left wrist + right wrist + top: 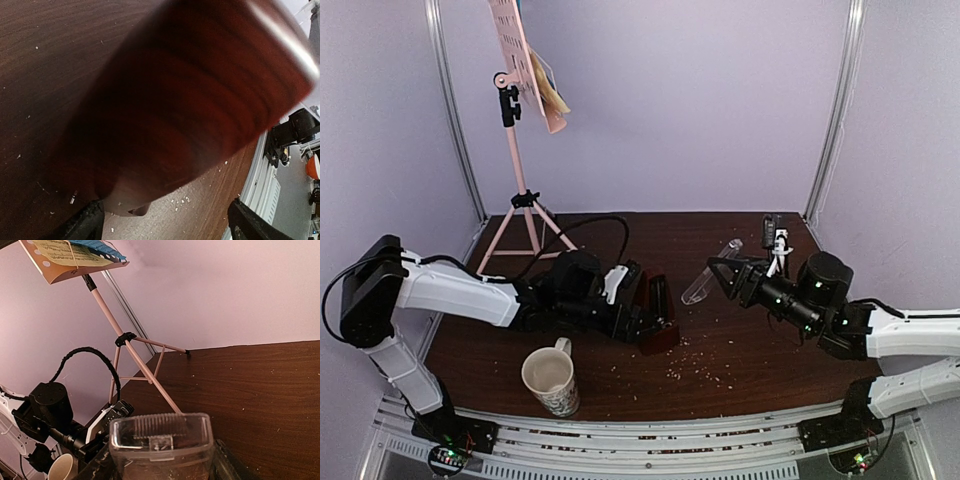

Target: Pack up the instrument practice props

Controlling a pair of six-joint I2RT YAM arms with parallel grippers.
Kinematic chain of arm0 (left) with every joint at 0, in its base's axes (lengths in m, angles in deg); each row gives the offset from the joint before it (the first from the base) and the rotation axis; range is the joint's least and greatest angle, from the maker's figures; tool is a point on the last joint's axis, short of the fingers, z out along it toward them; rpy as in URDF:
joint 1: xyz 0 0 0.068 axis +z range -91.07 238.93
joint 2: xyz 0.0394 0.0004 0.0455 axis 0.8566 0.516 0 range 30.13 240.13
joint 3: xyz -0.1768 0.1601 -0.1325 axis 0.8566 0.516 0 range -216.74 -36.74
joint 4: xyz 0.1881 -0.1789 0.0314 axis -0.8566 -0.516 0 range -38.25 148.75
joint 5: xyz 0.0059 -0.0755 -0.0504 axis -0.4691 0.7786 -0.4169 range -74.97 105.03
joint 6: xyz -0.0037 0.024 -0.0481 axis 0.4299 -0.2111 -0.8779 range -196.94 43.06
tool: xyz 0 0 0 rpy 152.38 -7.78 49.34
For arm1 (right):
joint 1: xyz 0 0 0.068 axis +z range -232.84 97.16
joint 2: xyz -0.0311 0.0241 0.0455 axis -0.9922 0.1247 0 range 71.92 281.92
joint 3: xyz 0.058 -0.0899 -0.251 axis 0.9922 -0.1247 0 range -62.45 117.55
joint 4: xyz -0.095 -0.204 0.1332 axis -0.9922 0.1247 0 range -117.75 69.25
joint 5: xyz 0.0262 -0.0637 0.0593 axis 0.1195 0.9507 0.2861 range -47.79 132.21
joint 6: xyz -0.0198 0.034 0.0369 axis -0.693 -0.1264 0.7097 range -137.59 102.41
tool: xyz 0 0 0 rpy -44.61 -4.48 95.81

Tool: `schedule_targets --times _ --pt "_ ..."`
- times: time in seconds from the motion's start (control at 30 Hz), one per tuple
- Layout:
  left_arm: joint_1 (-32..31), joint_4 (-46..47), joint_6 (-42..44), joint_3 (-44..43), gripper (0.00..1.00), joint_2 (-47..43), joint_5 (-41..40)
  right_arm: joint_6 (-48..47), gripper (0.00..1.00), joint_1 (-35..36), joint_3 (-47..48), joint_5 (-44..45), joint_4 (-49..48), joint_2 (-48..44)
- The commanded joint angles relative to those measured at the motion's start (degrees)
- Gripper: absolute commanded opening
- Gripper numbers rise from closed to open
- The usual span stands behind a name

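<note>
The dark red-brown metronome (658, 325) is on the table at centre. My left gripper (648, 302) is open around it. In the left wrist view the metronome (190, 100) fills the frame, tilted, its side showing. The left finger touches its corner and the right finger is apart from it, with my left gripper (165, 220) at the bottom. My right gripper (725, 275) is shut on the clear wedge cover (705, 282), held just right of the metronome; the cover (162, 440) sits between its fingers (160, 467). The pink music stand (525, 200) stands back left, holding yellow and blue sheets (552, 92).
A cream patterned mug (552, 380) stands near the front edge, left of centre. A small black and white object (775, 240) at the back right is part of my right arm. Crumbs (705, 365) lie scattered on the dark wooden table (740, 390). Metal posts and walls close in the back and sides.
</note>
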Motion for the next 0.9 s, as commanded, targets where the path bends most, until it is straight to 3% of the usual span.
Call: schedule_targets --times 0.0,0.17,0.4,0.53,0.63,0.77,0.87 --pt "-0.25 4.19 1.61 -1.2 0.89 -0.98 -0.23 -0.98 0.52 2.09 -1.07 3.28 -2.51 -0.08" --pt "2.28 0.29 5.49 -1.46 0.9 -6.84 0.54 -3.79 0.53 6.37 -1.52 7.6 -2.2 1.66" --pt "14.41 -15.79 15.09 -10.49 0.93 -12.1 8.45 -6.88 0.52 13.6 2.64 15.25 -0.06 9.01" --pt "23.29 -11.47 10.68 -10.61 0.92 -13.76 17.24 -7.56 0.52 17.17 5.03 20.61 -1.05 14.61" --pt "26.99 -10.57 12.66 -10.02 0.92 -14.89 13.96 -8.02 0.52 18.37 5.92 23.02 -2.61 17.76" --pt "27.82 -11.65 19.61 -8.78 0.92 -16.02 5.14 -9.01 0.52 18.62 5.85 25.74 -5.08 20.44" --pt "28.57 -13.3 21.08 -8.87 0.92 -15.8 3.58 -9.98 0.52 18.61 5.58 27.29 -7.47 22.32"
